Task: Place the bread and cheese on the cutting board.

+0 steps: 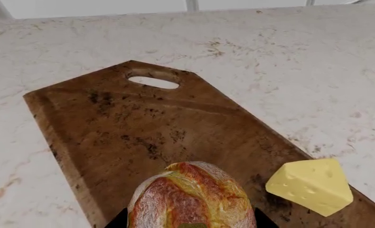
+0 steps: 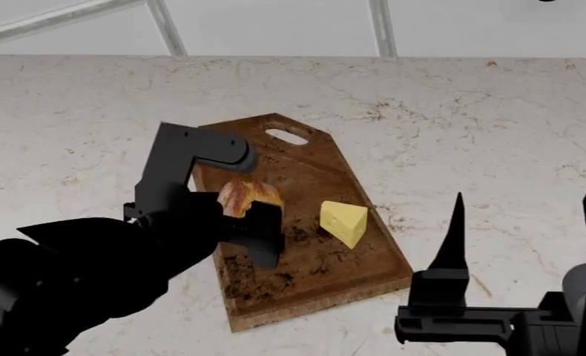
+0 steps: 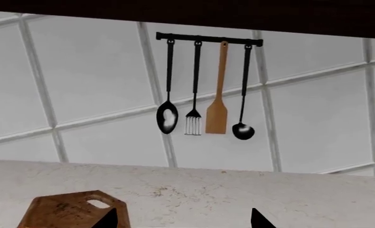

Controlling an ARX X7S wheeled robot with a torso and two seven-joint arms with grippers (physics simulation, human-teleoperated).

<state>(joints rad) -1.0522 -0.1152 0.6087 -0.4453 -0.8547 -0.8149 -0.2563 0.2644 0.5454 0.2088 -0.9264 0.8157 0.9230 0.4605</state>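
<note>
Left gripper (image 2: 245, 216) clamped on the bread (image 2: 245, 196), held over the near half of the cutting board (image 2: 303, 167); contact with the wood not determinable. Cheese (image 2: 345, 222) already resting on the board, just beside the loaf, apart from it. Right gripper (image 2: 526, 230) spread wide, carrying nothing, well clear over the countertop (image 2: 491, 133).

Bread: judged light, crust firm yet crushable; best gripped across the widest flanks. Ample bare board toward the handle hole (image 2: 286, 136). Near board edge close; cheese limits sideways travel.
</note>
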